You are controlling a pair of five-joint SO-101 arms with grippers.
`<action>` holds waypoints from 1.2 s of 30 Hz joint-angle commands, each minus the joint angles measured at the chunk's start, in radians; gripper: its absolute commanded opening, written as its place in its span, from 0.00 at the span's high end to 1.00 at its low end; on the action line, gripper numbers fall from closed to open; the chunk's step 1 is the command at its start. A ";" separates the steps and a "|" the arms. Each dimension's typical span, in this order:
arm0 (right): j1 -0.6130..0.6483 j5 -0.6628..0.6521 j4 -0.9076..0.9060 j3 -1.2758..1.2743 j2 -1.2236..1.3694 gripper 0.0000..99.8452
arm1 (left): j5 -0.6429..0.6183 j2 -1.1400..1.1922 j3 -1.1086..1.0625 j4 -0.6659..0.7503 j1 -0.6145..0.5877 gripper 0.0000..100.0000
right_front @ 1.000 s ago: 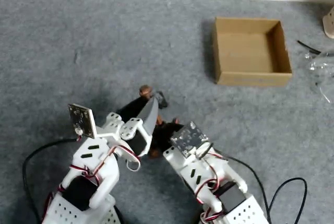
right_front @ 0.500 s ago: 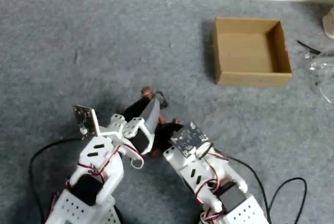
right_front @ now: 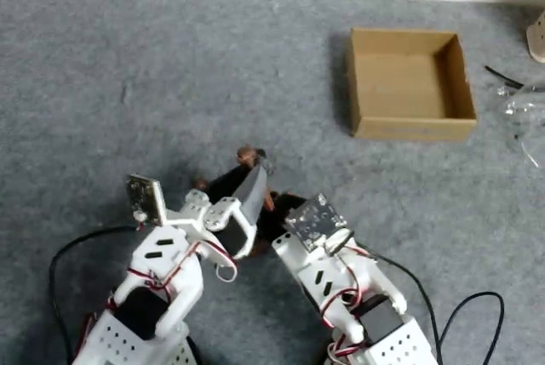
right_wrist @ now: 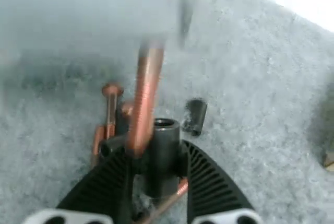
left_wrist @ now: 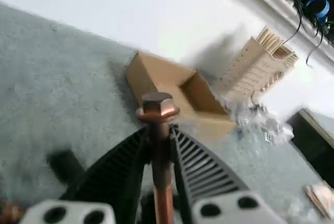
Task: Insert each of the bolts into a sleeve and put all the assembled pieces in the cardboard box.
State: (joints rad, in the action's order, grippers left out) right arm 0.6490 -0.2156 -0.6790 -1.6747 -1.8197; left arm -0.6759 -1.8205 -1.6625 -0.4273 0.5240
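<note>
My left gripper [left_wrist: 159,130] is shut on a copper bolt [left_wrist: 158,108], whose hex head sticks out beyond the fingertips. From above, that bolt [right_front: 248,157] is held over the carpet between the two arms, with the left gripper [right_front: 254,171] around it. My right gripper [right_wrist: 156,148] is shut on a black sleeve [right_wrist: 165,153] with its bore facing up. The held bolt's shaft [right_wrist: 146,98] crosses just above the sleeve's mouth. The cardboard box [right_front: 413,129] stands open at the far right and holds nothing.
Loose copper bolts [right_wrist: 110,110] and another black sleeve [right_wrist: 196,114] lie on the grey carpet beyond the right gripper. Clear plastic bags and cables [right_front: 518,101] lie right of the box. A black sleeve [left_wrist: 64,164] lies on the carpet in the left wrist view.
The left arm has moved right and slightly down with the bolt, bringing it closer over the right gripper. The right arm has shifted a little to the right.
</note>
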 commanded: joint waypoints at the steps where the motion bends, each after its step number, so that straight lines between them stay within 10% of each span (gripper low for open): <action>1: -0.021 -0.003 0.058 -0.053 -0.019 1.00 | -0.002 -0.001 0.036 -0.029 0.013 0.99; 36: 0.030 -0.011 0.054 -0.053 -0.019 1.00 | -0.003 -0.001 -0.018 0.123 -0.070 0.99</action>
State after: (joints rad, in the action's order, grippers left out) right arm 0.6659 -0.2156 -0.6697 -1.6747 -1.8197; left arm -0.6728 -1.8067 -1.6717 -0.3429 0.4381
